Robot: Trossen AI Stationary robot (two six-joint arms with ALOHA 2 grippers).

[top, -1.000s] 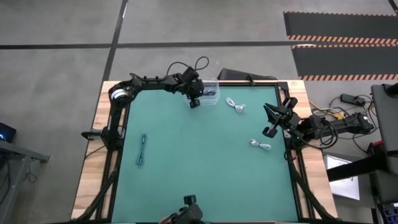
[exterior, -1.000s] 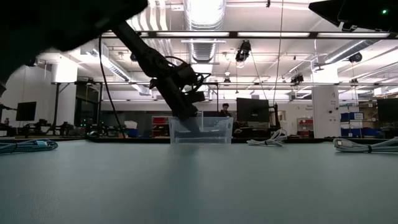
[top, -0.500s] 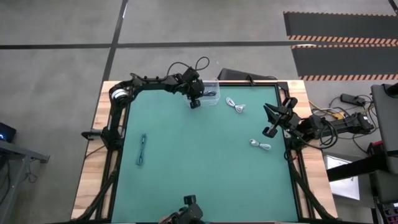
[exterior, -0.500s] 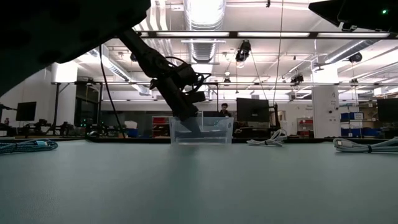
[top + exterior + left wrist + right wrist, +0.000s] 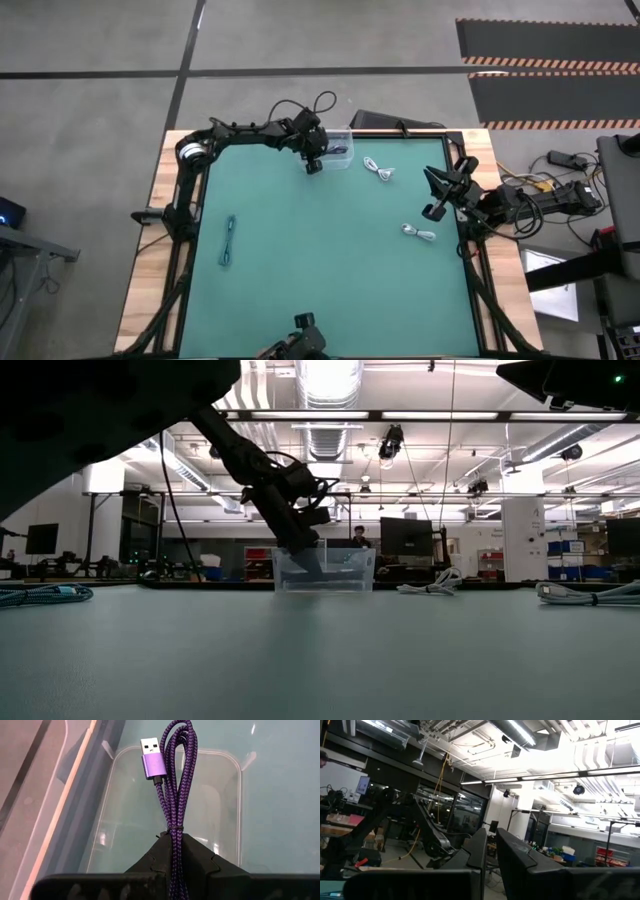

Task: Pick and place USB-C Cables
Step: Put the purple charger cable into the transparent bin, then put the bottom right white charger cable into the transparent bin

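Note:
My left gripper (image 5: 313, 163) (image 5: 306, 560) is at the table's far edge, shut on a dark purple braided cable bundle (image 5: 172, 775) over a clear plastic bin (image 5: 341, 152) (image 5: 345, 572) (image 5: 125, 820). A teal cable (image 5: 229, 240) (image 5: 40, 594) lies flat near the left edge. Two white cables lie on the right half, one (image 5: 378, 169) (image 5: 430, 586) near the far edge and one (image 5: 419, 233) (image 5: 590, 595) by the right edge. My right gripper (image 5: 431, 195) (image 5: 491, 840) waits raised at the right edge, shut, holding nothing. My left gripper pinches the purple bundle between its two fingers (image 5: 197, 857) at the bundle's tied end (image 5: 175, 832), the fingers lying along the cords. The rest of the bundle, with its silver plug (image 5: 151, 757), sticks out past the fingertips, lifted clear above the bin's inside.
The bin stands on the green mat (image 5: 320, 270) at the far edge. The mat's middle and near half are bare. A wooden border (image 5: 150, 260) and dark frame rails surround the mat. The room shows beyond the table in the low view.

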